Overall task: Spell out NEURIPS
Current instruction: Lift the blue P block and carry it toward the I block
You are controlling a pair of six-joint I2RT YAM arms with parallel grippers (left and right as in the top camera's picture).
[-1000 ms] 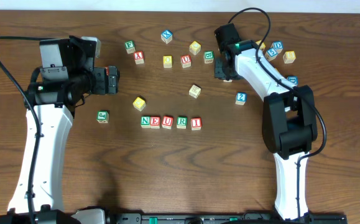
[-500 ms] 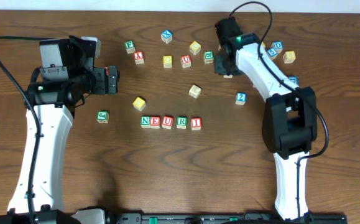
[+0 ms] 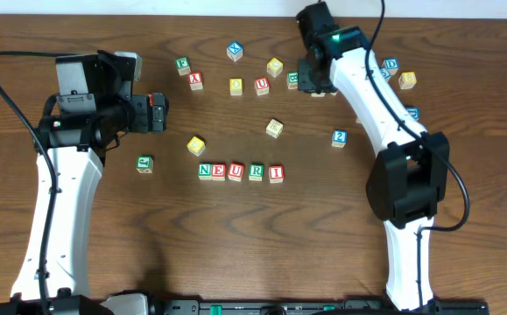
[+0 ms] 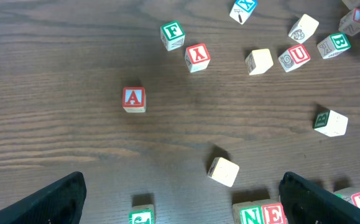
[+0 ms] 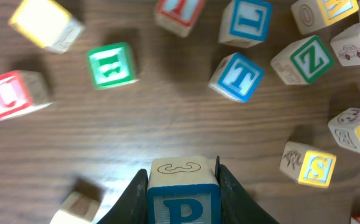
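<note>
Overhead shows the NEURI row [image 3: 240,171] lined up centre: five of seven letters placed. Right gripper [image 5: 183,177] is pinching the blue P cube [image 5: 183,210], up among the loose cubes [image 3: 275,66] at the far side, well apart from the row. Left gripper [image 3: 158,112] is spread wide, holding nothing. Remaining: set P after I, then fetch the yellow S cube [image 5: 316,167].

row on table [image 3: 323,227], letters up, side by side, reading NEURI: N cube [image 3: 205,171] green, E cube [image 3: 220,171] red, U cube [image 3: 235,171] red, R cube [image 3: 256,171] green, I cube [image 3: 276,172] red | P cube [image 5: 183,208] blue letter, upright, clamped in right end effector [image 5: 181,177] | S cube [image 5: 316,167] yellow-faced, loose on table, turned askew, apart from P cube
</note>
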